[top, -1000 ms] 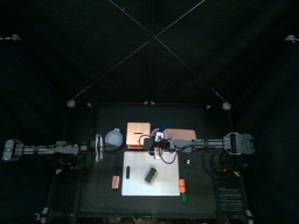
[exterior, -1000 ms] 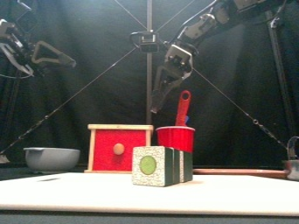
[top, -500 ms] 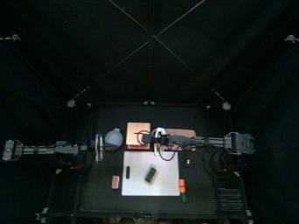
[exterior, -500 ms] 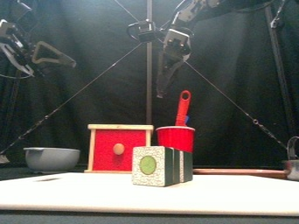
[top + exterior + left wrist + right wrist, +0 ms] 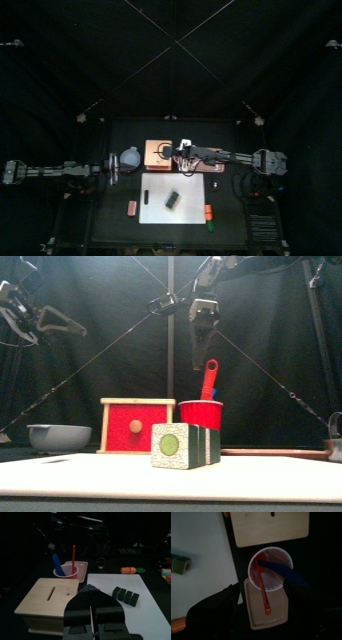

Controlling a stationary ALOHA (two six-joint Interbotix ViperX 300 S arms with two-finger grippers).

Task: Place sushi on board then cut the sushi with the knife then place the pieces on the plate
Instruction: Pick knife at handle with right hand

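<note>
Hovering with the right gripper [image 5: 199, 342] high over one red cup [image 5: 202, 414], fingers parted, pointing down and gripping nothing. Showing two toy utensils inside that cup: one red spoon [image 5: 209, 376] standing tall and one blue knife [image 5: 284, 571] leaning. Lying right by the cup, one pink tray [image 5: 278, 614]; cannot tell whether touching. Sitting left of the cup, one wooden box [image 5: 136, 426] with a red drawer front, then one blue-grey bowl [image 5: 59, 437]. Resting at the left of the counter [image 5: 114, 215] with the left gripper [image 5: 90, 589], fingers pressed together and empty. Sitting on the one white cutting board [image 5: 80, 478], well apart from both grippers, one sushi roll [image 5: 183, 445], its blocks together.
</note>
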